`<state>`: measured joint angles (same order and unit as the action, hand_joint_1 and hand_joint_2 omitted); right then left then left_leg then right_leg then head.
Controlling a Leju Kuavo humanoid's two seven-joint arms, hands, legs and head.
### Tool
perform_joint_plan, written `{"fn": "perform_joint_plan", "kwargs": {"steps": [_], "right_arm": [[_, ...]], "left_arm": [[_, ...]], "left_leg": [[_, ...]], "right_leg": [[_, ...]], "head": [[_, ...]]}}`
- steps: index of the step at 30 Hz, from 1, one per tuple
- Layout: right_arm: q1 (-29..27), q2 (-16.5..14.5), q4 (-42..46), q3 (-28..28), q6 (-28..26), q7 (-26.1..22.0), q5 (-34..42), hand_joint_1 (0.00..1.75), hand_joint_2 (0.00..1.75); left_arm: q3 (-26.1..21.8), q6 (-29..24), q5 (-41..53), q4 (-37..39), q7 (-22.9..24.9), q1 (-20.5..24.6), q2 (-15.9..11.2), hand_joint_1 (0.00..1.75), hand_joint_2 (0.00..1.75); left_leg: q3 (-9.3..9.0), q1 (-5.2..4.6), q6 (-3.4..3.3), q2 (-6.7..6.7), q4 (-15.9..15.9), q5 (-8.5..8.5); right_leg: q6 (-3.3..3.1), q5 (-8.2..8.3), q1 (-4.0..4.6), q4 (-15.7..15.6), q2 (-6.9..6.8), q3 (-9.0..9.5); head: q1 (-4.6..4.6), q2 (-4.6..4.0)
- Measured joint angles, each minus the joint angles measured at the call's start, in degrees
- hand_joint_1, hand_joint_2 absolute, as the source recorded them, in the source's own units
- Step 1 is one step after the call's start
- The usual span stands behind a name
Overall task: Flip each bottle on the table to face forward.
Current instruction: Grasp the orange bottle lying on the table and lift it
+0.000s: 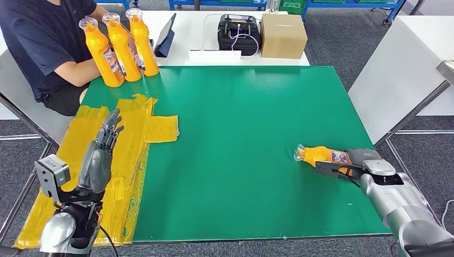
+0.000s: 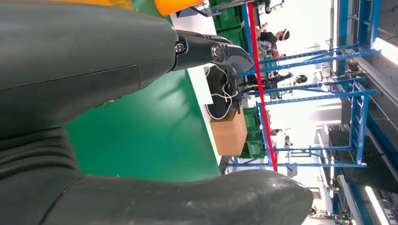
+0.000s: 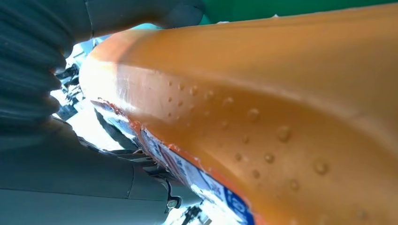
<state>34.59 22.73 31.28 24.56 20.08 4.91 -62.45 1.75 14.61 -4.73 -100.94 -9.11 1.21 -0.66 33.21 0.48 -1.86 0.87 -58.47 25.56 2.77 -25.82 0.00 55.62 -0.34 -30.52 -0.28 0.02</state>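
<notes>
Presently, the right hand [image 1: 342, 168] is gripping an orange bottle [image 1: 321, 156] that is lying on its side near the right edge of the green table [image 1: 241, 134], cap pointing left toward the table's middle. The dark fingers [image 1: 329, 170] are wrapping along the bottle's near side; in the right wrist view the orange body [image 3: 281, 93] with its printed label [image 3: 202, 180] is sitting close against the palm. The left hand [image 1: 101, 155] is hanging over the yellow sheeting [image 1: 134, 139] at the table's left edge, holding nothing, its fingers [image 1: 111, 127] reaching forward and slightly apart. Three more orange bottles [image 1: 120, 48] are standing upright, side by side, at the far left corner, where a seated person [image 1: 48, 43] is resting a forearm beside them. Beyond the far edge, a black case [image 1: 238, 33], a cardboard box [image 1: 282, 35] and a tablet [image 1: 166, 36] are sitting on a white table [image 1: 198, 32].
</notes>
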Motion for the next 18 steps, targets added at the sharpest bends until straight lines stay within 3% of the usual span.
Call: {"fn": "perform_joint_plan", "kwargs": {"steps": [8, 13, 15, 18], "right_arm": [[-1.34, -1.12, 0.57, -1.88, -0.13, 0.8, 2.89, 1.75, 1.75], [-2.32, -4.33, 2.14, -6.5, -0.61, 1.93, 11.45, 1.75, 1.75], [-3.2, -6.41, 5.34, -9.53, 0.98, 1.38, 20.57, 1.75, 1.75], [-5.74, -9.75, 15.38, -13.32, 5.32, 3.44, 42.25, 1.75, 1.75]], "left_arm": [[1.31, -0.69, -0.67, 0.9, 1.02, 1.24, -0.04, 0.0, 0.0], [1.78, -1.24, -1.12, 0.9, 1.82, -0.24, -0.43, 0.0, 0.0], [1.58, -0.96, -1.64, 0.71, 1.21, -2.24, -0.62, 0.0, 0.0], [0.8, -0.3, -2.5, -0.72, 0.62, -6.39, -0.66, 0.0, 0.0]], "left_leg": [[-0.24, 0.11, 0.03, -0.03, 0.01, 0.03], [-0.26, 0.15, 0.06, -0.54, 0.02, 0.05], [-0.26, 0.19, 0.09, -0.82, 0.03, 0.07], [-0.26, 0.24, 0.26, -1.24, 0.03, 0.16]], "right_leg": [[-0.03, -0.02, 0.11, -0.03, 0.03, 0.3], [-0.13, 0.12, 0.18, -0.02, 0.4, 0.81], [-0.21, 0.19, 0.26, -0.01, 0.67, 0.82], [-0.33, 0.26, 0.35, 0.01, 1.12, 0.61]], "head": [[0.02, 0.0], [0.02, 0.0], [0.03, 0.0], [0.02, 0.0]]}}
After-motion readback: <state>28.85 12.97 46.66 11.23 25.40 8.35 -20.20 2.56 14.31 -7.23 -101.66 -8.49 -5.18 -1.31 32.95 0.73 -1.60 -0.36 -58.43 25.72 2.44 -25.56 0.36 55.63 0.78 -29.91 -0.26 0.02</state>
